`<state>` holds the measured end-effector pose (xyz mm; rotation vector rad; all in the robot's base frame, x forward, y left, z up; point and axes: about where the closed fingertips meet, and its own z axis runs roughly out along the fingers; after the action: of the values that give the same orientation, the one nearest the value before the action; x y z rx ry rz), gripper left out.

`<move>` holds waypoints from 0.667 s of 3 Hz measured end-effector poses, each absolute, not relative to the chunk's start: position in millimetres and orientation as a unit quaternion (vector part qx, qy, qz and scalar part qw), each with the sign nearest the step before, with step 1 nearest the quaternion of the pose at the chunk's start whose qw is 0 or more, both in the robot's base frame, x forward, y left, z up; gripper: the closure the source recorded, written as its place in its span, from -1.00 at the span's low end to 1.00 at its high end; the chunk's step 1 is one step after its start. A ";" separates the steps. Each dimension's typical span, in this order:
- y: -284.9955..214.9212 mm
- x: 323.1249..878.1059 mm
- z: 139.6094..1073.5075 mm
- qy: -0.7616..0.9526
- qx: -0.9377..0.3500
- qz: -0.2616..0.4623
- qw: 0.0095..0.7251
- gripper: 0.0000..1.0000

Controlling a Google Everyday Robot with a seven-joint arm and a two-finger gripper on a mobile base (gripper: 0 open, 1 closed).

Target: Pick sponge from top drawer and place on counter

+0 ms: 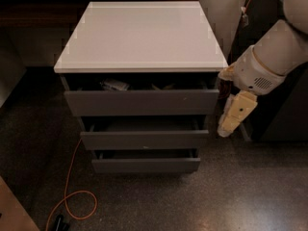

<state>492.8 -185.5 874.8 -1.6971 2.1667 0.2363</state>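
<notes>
The counter (142, 32) is the glossy white top of the grey cabinet, and nothing lies on it. The top drawer (142, 102) is pulled out a little, which leaves a dark gap under the counter. In that gap I see a pale, clear-looking object (114, 84) at the left and dim shapes near the middle (161, 86). The sponge is hidden or out of view. My gripper (225, 130) hangs pointing down on the cream arm, just right of the cabinet, level with the gap between the top and second drawers. It touches nothing.
Two shallower grey drawers (144, 139) (146, 164) below are each slightly open. An orange cable (72, 177) runs down the left of the cabinet and loops on the speckled floor. Dark furniture (284, 109) stands behind my arm at the right.
</notes>
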 end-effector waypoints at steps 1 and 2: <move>-161.6 514.9 830.1 0.742 -0.643 0.050 0.183 -1.00; -158.4 539.1 798.2 0.725 -0.663 0.010 0.185 -1.00</move>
<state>539.1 -158.4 798.2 -1.8694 2.0439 0.0275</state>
